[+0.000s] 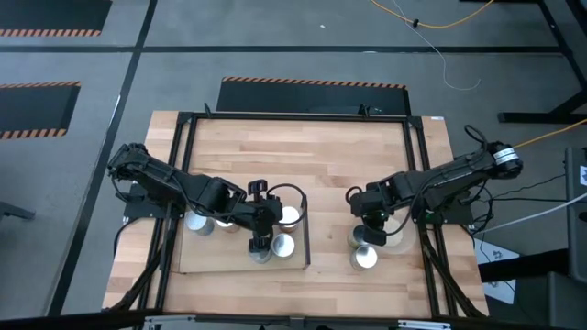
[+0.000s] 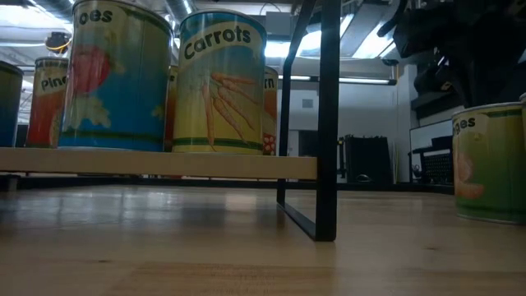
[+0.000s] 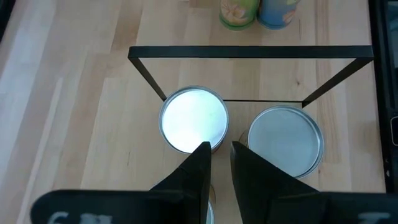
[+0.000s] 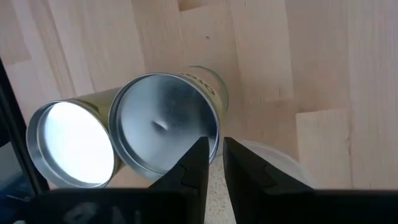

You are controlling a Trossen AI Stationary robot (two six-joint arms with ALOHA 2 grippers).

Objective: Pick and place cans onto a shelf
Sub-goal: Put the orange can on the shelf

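The shelf's pale board (image 1: 240, 261) sits raised above the tabletop, its black frame (image 3: 249, 53) upright at the short end toward the table's middle. Several cans stand on the board, among them a white-topped can (image 3: 194, 119) and a silvery-topped can (image 3: 286, 140) beside the frame. My left gripper (image 3: 219, 155) hovers above them, fingers close together and empty; the high view shows it too (image 1: 261, 223). My right gripper (image 4: 212, 154), (image 1: 368, 223) hovers shut above two cans (image 4: 165, 134), (image 4: 68, 146) standing on the tabletop to the shelf's right, by the beige dish (image 4: 273, 163).
In the low view, labelled cans (image 2: 222, 82) stand on the board (image 2: 156, 164), with another can (image 2: 489, 164) on the table past the frame (image 2: 329, 123). A black rail frame (image 1: 298, 116) rims the tabletop. Bare wood lies toward the far edge (image 1: 303, 156).
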